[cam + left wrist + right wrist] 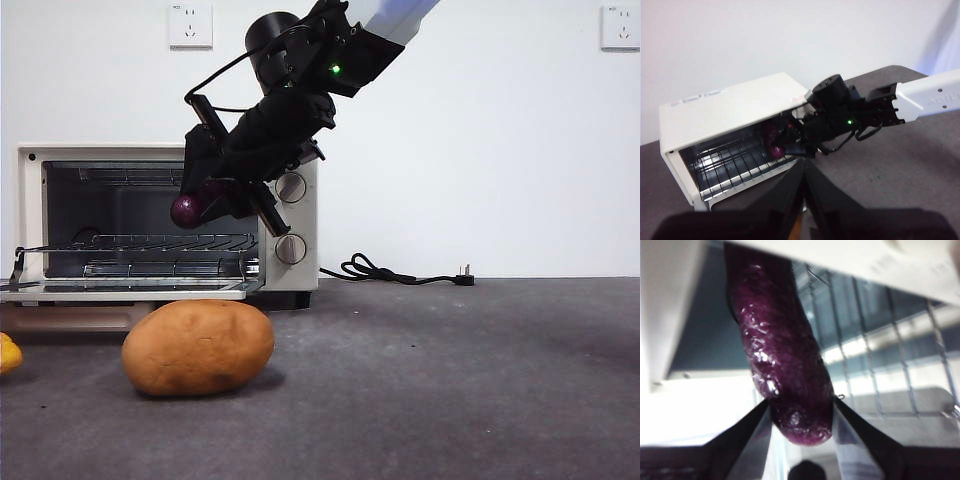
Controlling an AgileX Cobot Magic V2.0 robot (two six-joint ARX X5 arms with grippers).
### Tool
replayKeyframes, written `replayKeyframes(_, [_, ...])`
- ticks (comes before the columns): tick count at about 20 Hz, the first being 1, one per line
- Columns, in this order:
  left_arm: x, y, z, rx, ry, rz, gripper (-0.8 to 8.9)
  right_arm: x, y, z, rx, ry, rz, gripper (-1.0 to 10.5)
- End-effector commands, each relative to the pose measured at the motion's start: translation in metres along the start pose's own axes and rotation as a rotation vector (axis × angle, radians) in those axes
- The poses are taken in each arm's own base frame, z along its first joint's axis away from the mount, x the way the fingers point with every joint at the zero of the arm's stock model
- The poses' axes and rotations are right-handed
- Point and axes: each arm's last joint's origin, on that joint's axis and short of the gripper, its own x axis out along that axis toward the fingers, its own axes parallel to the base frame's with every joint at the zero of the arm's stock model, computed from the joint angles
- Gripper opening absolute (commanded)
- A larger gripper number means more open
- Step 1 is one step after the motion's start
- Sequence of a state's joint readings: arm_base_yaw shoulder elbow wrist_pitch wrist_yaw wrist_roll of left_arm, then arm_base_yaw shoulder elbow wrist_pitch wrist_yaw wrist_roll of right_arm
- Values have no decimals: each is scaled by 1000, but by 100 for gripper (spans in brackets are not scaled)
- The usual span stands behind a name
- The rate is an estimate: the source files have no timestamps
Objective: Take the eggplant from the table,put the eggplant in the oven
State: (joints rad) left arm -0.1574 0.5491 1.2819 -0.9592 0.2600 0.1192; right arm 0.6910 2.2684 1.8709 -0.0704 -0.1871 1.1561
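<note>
While I watch through the right wrist camera, the eggplant (785,370) fills the middle of the picture: long, glossy, deep purple, with a finely wrinkled skin that catches bright highlights. Its rounded end sits between the two black jaws of the right gripper (801,427), which are clamped on it from either side. I cannot see the stem tip from here.

From the front view I see one eggplant (187,210), showing only as a dark purple knob in the right gripper (215,205), held in the air at the mouth of the oven (298,215), above the wire rack (150,243) and not touching it. The oven door (120,292) lies open and flat. I count one oven, two round knobs (291,187) on its right panel, and one wire rack inside with nothing resting on it.

On the table (450,380) I count one tan-brown potato (198,347) in front of the oven, and a sliver of something yellow (8,353) at the left edge. A black power cord (395,273) lies by the wall behind.

The left gripper (804,172) hangs back, well apart from the oven (725,107), its jaws pressed together on nothing.
</note>
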Motion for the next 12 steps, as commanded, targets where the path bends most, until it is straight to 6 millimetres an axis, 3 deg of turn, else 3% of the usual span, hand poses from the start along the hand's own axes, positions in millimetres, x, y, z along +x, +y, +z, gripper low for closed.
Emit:
replayKeyframes(1, [0, 0, -2, -3, -1, 3, -5, 3, 2, -4, 3, -20, 14, 293])
replayKeyframes(12, [0, 0, -4, -3, 26, 0, -6, 4, 13, -14, -45, 23, 84, 293])
